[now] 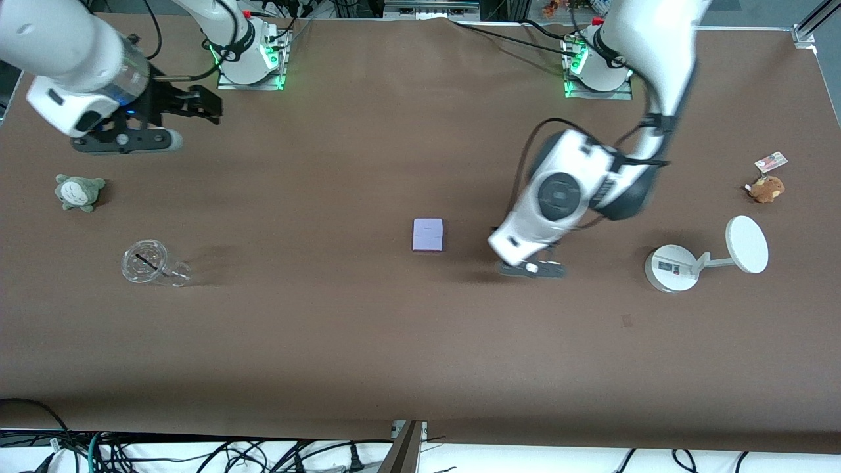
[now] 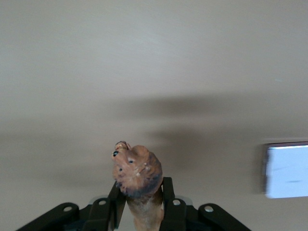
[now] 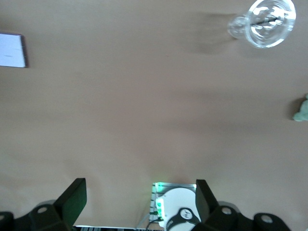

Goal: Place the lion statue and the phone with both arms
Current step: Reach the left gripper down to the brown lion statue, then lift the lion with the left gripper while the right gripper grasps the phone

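The lion statue (image 2: 137,173), orange-brown with a darker head end, is clamped between my left gripper's (image 2: 142,192) fingers. In the front view the left gripper (image 1: 533,266) is low over the table beside the phone, toward the left arm's end, and the wrist hides the statue. The phone (image 1: 428,235) lies flat at the table's middle, pale lavender with dark purple edges. It also shows in the left wrist view (image 2: 288,170) and the right wrist view (image 3: 12,50). My right gripper (image 1: 210,108) is open and empty (image 3: 139,190), up over the table near the right arm's base.
A grey-green plush (image 1: 79,192) and a clear glass cup (image 1: 146,261) lie toward the right arm's end. A white round stand (image 1: 673,267) with a white disc (image 1: 747,244) and a brown tagged plush (image 1: 766,188) lie toward the left arm's end.
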Robot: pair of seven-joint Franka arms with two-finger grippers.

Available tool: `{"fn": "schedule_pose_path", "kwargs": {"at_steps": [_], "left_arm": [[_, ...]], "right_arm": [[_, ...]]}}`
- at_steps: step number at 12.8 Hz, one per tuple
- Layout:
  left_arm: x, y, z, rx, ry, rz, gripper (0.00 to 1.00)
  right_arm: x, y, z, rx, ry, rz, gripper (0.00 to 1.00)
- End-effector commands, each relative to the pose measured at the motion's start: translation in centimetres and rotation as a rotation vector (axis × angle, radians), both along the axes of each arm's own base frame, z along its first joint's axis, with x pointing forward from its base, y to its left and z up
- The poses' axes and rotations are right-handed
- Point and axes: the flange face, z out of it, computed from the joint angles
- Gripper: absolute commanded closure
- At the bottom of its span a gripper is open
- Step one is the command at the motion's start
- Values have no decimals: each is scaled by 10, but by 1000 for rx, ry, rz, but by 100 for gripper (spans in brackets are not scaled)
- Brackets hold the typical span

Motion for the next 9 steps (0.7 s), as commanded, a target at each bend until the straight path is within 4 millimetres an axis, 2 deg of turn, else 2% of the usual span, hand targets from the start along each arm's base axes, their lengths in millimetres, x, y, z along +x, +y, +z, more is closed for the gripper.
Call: {"fn": "schedule_pose_path", "kwargs": {"at_steps": [1, 4, 6, 7, 8, 9], "left_arm": [[18, 78, -2, 3, 19, -30, 99], [29, 140, -31, -15, 43, -41, 99], [24, 157, -53, 11, 18, -100, 98], [24, 188, -66, 32, -15, -128, 97], [20, 196, -76, 21, -32, -146, 97], [19, 196, -79, 24, -38, -155, 97]], "right_arm": [[9, 47, -26, 0, -1, -14, 0], [18, 115, -81, -5, -12, -60, 0], [26, 149, -116, 52, -6, -78, 0], [28, 168, -135, 60, -21, -88, 0], [30, 186, -154, 69, -37, -96, 0], [32, 202, -175, 75, -50, -109, 0]]}}
